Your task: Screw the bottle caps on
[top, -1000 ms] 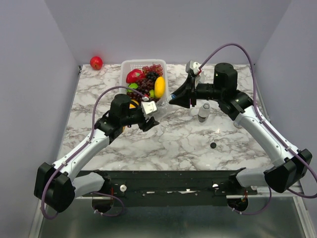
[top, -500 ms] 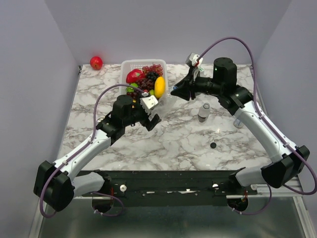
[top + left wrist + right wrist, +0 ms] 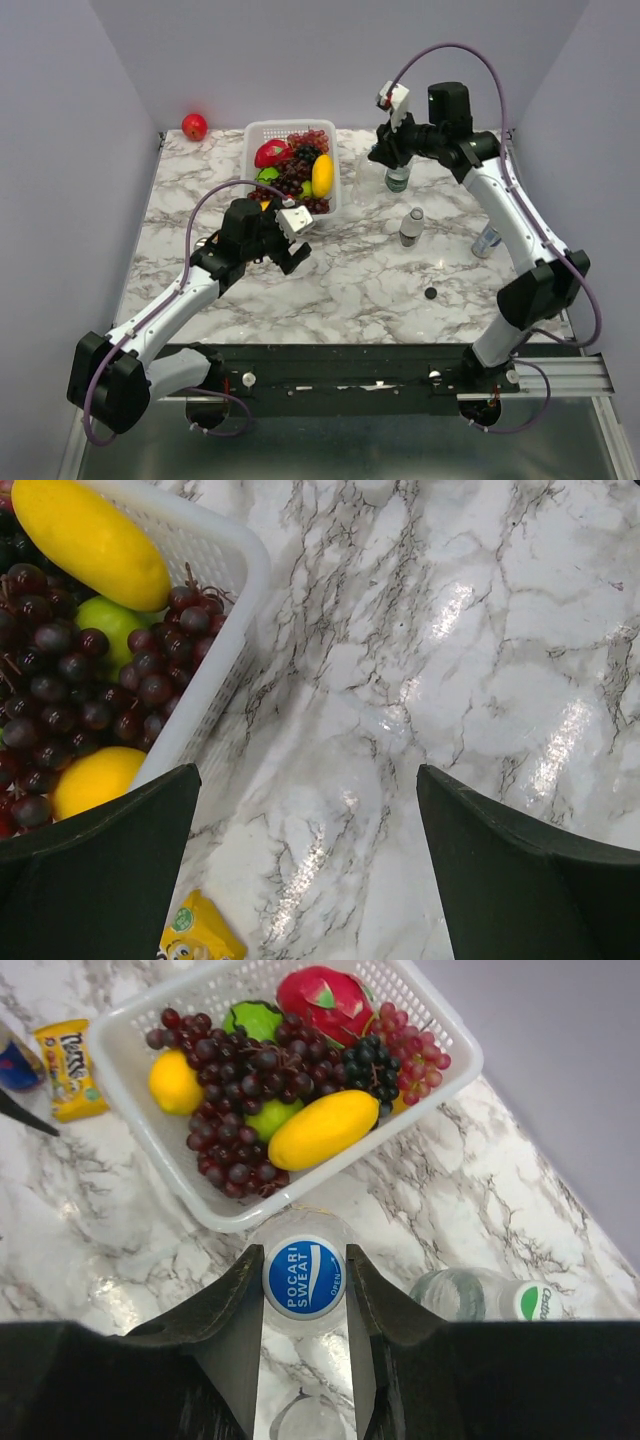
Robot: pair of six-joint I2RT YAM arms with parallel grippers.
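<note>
The blue bottle cap (image 3: 304, 1278), printed "Pocari Sweat", sits on top of a clear bottle, and my right gripper (image 3: 304, 1290) is shut on it from both sides. In the top view that gripper (image 3: 385, 157) hangs at the back, just right of the basket. Close beside it stands a second clear bottle (image 3: 465, 1295) wearing the white-green cap (image 3: 535, 1301); the top view shows this bottle (image 3: 398, 181) too. The black cap (image 3: 430, 293) lies loose on the marble. My left gripper (image 3: 291, 243) (image 3: 310, 880) is open over bare marble, holding nothing.
A white basket (image 3: 256, 133) (image 3: 205, 1218) of fruit stands at the back centre. A small clear bottle (image 3: 411, 227) stands mid-table, and a drink can (image 3: 487, 240) is at the right. A yellow candy packet (image 3: 200, 937) lies by the basket. A red apple (image 3: 194, 126) sits back left.
My left gripper has opened, let go of the bottle and drawn back to the left. The right arm has carried the blue-capped bottle back to the basket's right side.
</note>
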